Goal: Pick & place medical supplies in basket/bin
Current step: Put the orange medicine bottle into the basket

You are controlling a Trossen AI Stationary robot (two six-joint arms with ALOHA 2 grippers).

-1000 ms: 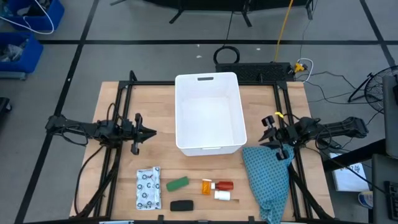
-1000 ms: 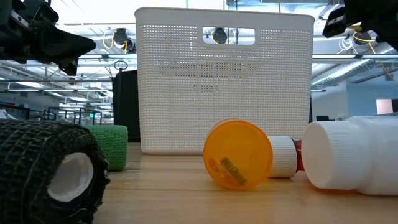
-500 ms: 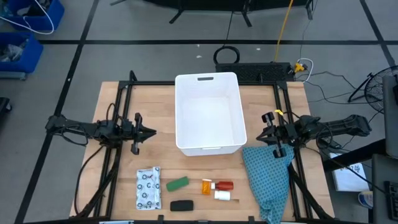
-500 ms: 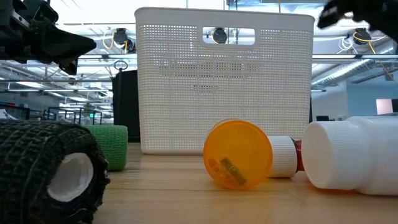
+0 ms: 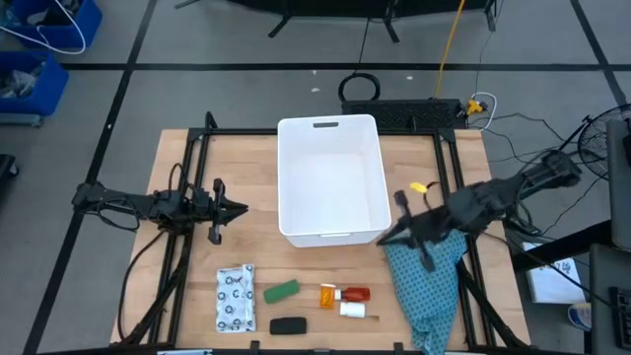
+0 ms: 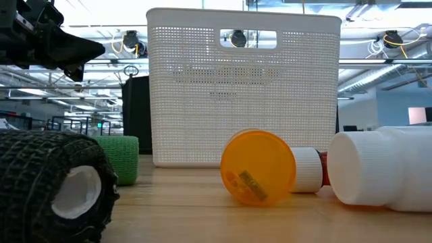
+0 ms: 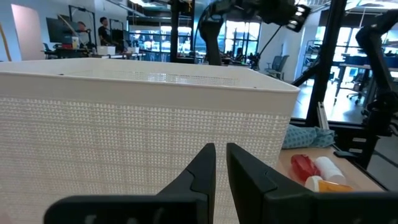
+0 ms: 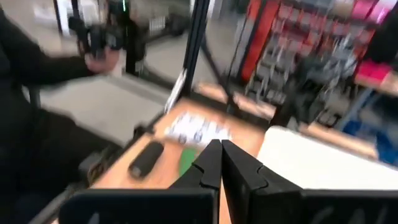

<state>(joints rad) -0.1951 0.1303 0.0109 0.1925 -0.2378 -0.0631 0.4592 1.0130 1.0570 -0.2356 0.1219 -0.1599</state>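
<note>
The white basket point(image 5: 282, 182) stands mid-table; the low view shows its perforated wall point(image 6: 243, 88). Near the table's near edge lie the white dotted packet point(image 5: 235, 299), green oblong point(image 5: 282, 291), black oblong point(image 5: 287, 325), orange vial point(image 5: 327, 295), red-and-white bottle point(image 5: 353, 294) and a white bottle point(image 5: 352, 310). My left gripper point(image 5: 237, 208) hovers slightly open, left of the basket. My right gripper point(image 5: 385, 240) is shut above the basket's near right corner, beside the teal cloth point(image 5: 426, 286). Its wrist view, blurred, looks over the black oblong point(image 8: 146, 158) and green oblong point(image 8: 185, 160).
The teal cloth lies on the table's right near part, under the right arm. Black frame rails run along both table sides. The orange vial point(image 6: 258, 167) and a white bottle point(image 6: 378, 169) lie on their sides. A person's dark sleeve point(image 8: 37, 62) shows beyond the table.
My right gripper has swung from the table's right edge toward the basket's near right corner, moving left and toward the near edge. It has also risen out of the low view and turned about. The supplies and basket have stayed put.
</note>
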